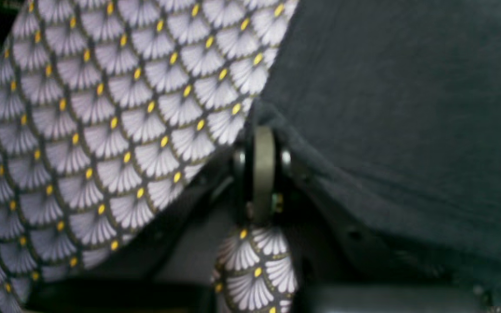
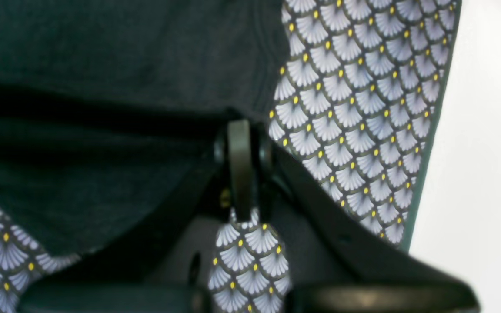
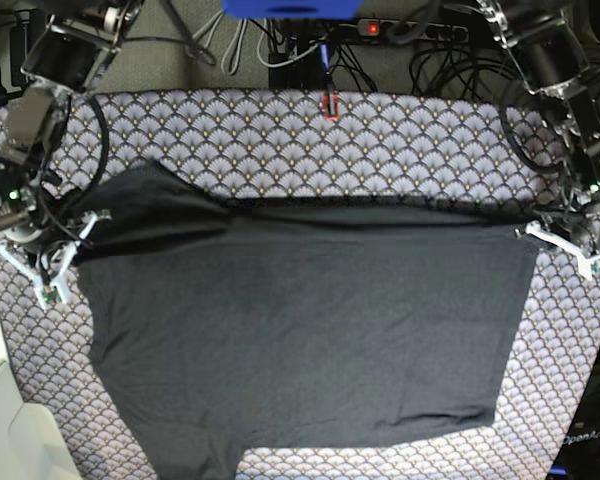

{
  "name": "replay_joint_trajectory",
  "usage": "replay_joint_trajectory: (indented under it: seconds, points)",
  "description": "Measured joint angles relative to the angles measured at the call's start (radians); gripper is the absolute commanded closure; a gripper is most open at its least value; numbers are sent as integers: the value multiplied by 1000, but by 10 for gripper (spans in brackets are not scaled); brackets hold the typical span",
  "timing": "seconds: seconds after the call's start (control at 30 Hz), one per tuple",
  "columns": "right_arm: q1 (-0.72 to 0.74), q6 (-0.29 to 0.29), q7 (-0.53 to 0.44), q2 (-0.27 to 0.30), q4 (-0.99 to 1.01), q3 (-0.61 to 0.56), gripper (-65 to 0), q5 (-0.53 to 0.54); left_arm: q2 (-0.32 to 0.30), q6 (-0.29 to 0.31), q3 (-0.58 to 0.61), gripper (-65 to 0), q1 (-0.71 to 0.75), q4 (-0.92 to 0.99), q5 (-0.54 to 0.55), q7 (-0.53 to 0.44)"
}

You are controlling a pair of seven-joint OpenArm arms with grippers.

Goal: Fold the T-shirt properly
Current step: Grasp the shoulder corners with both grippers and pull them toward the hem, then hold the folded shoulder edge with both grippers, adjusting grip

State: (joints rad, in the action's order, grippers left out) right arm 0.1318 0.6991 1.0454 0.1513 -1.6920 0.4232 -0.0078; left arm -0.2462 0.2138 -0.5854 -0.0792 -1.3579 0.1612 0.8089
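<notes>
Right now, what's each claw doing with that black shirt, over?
Left gripper shut on the T-shirt hem corner. Right gripper shut on the other corner, by the sleeve. Shirt spread over the patterned cloth. Nothing in the way.

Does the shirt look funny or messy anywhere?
A little. The T-shirt is stretched between the right tool and the left tool, each pinching a top corner. The fold line sags unevenly: the side by the right tool bunches and flares into a loose flap, while the other side lies straight on the patterned cloth.

one t-shirt, one patterned cloth
</notes>
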Motion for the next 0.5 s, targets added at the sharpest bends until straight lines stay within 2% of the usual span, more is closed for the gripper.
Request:
replay_joint_trajectory:
  seconds: [0.37, 0.5]
  points:
    - [105, 0, -8, -1, 89, -70, 0, -3, -3, 0, 86, -5, -101, 63, 3, 4]
    - [155, 0, -11, 23, 151, -85, 0, 9, -3, 0, 86, -5, -135, 62, 3, -4]
